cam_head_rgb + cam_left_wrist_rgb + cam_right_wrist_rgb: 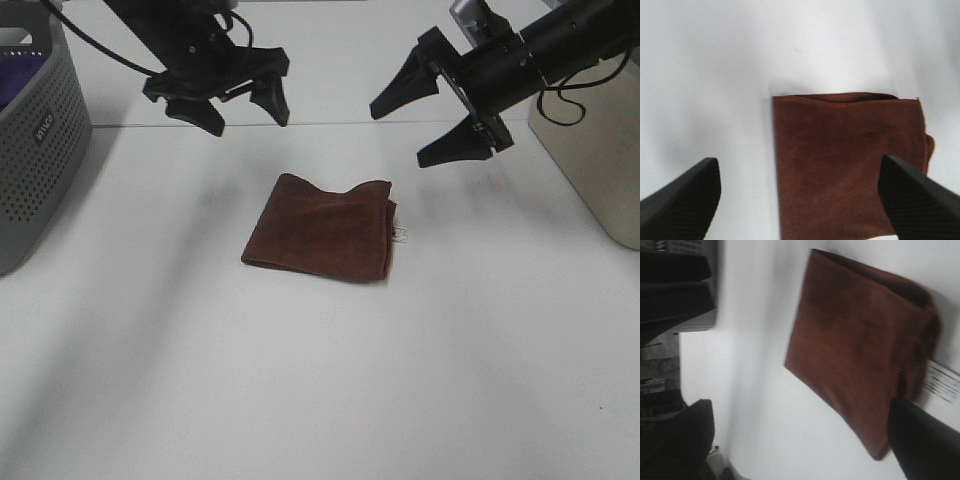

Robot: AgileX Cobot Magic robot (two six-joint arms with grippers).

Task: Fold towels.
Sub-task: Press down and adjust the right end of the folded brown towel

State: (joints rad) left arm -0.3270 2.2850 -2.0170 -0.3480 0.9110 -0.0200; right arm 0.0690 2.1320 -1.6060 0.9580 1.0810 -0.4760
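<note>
From the high camera, the towel (322, 230) lies flat as a dark reddish-brown, roughly square fold near the middle of the white bench (300, 390), its small white tag (401, 235) sticking out at the right edge. The left gripper (247, 118) hangs above the bench beyond the towel's far left corner, jaws spread and holding nothing. The right gripper (402, 134) hangs off to the far right, jaws likewise spread and empty. A grey perforated basket (45, 140) with a purple cloth (18, 78) inside stands at the left edge, and a beige box (600, 170) at the right. In the left wrist view, the towel (845, 165) lies on the bench below the left gripper (799, 167), whose two black fingertips stand wide apart, clear of the fabric. In the right wrist view, which is blurred, the towel (860, 340) shows between the parted fingertips of the right gripper (800, 407), its tag outside them; one tip seems to overlap the towel's corner, though contact cannot be judged.
</note>
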